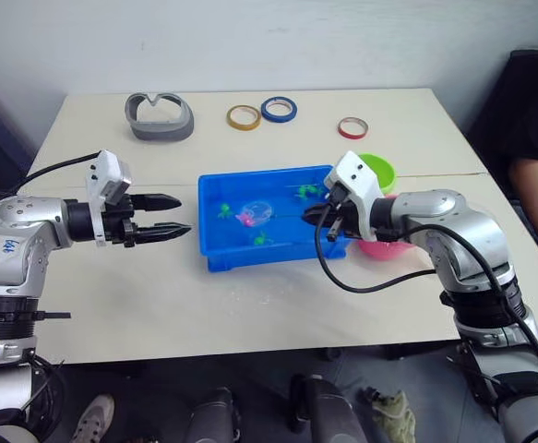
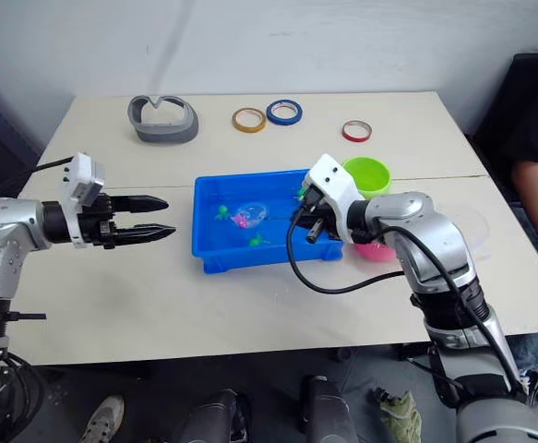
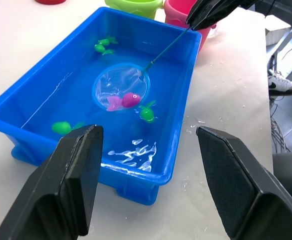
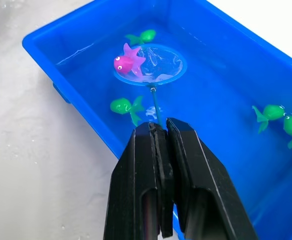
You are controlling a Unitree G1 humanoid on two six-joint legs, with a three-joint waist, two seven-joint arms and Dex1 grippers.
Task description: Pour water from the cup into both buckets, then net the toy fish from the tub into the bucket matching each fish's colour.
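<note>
I am watching my right gripper pinching the thin stick handle of the net, its fingers closed tight around it. The net's blue hoop is sitting in the water of the blue tub with one magenta fish lying on its rim. Four green fish are floating in the tub: one beyond the hoop, one beside the handle, and a pair toward the tub's far end.

My left gripper is hanging over bare table just left of the tub, fingers spread wide and empty.

The green bucket and the pink bucket are standing just beside the tub's right end, the pink one mostly hidden behind my right arm. I am seeing scrawled writing on a white label on the left arm, but I cannot read it.

At the table's far edge a grey curved holder and three tape rings are lying.
</note>
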